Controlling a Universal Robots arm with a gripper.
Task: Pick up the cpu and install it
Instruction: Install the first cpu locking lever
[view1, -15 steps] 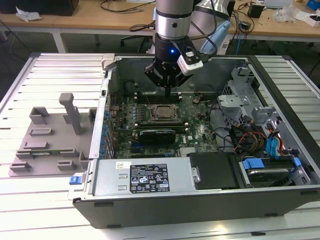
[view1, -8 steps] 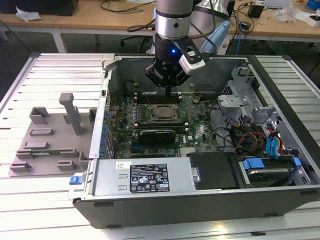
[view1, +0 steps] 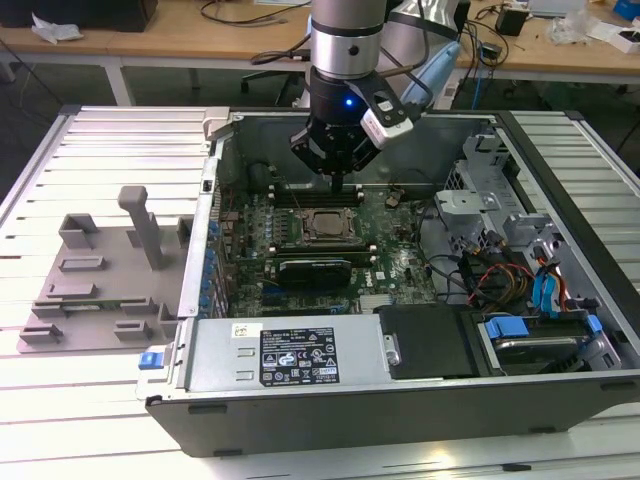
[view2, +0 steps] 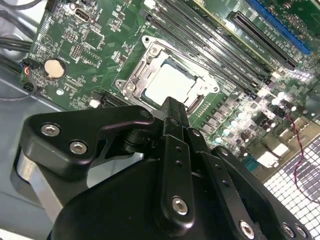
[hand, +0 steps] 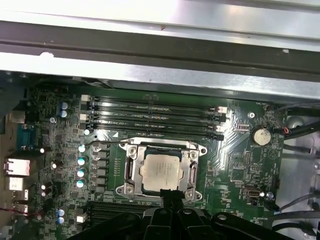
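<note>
cpu (hand: 161, 171) seated in motherboard socket (hand: 131, 167). Gripper (view1: 345, 184) hovers close above it, fingers pressed together, gripping nothing.

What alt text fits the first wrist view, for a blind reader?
The cpu sits in the metal-framed motherboard socket, silvery top showing. The black gripper is close to one socket edge; memory slots run along the opposite side.

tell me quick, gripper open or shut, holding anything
gripper: shut, holding nothing; the cpu sits in the socket below it.
</note>
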